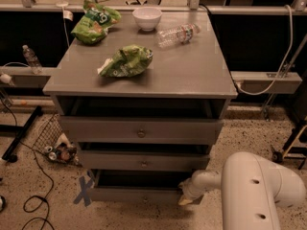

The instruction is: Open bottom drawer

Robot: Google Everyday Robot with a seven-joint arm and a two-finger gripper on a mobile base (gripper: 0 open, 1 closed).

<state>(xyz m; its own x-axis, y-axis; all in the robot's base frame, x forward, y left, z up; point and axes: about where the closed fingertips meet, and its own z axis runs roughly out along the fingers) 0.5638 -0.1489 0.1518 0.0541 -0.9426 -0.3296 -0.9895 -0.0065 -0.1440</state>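
Observation:
The grey cabinet (144, 80) has three drawers, and all three stand a little way out. The bottom drawer (134, 194) is the lowest and slimmest, with a dark gap above its flat front. Its knob is hard to make out. My gripper (184, 200) is low at the right end of the bottom drawer's front, close to or touching its corner. My white arm (254, 190) reaches in from the lower right and hides the cabinet's bottom right corner.
The middle drawer (144, 162) and top drawer (140, 130) stick out above. The cabinet top holds two green bags (125, 61), a white bowl (147, 17) and a plastic bottle (177, 34). A wire basket (55, 143), cables and blue tape (85, 189) lie on the floor at left.

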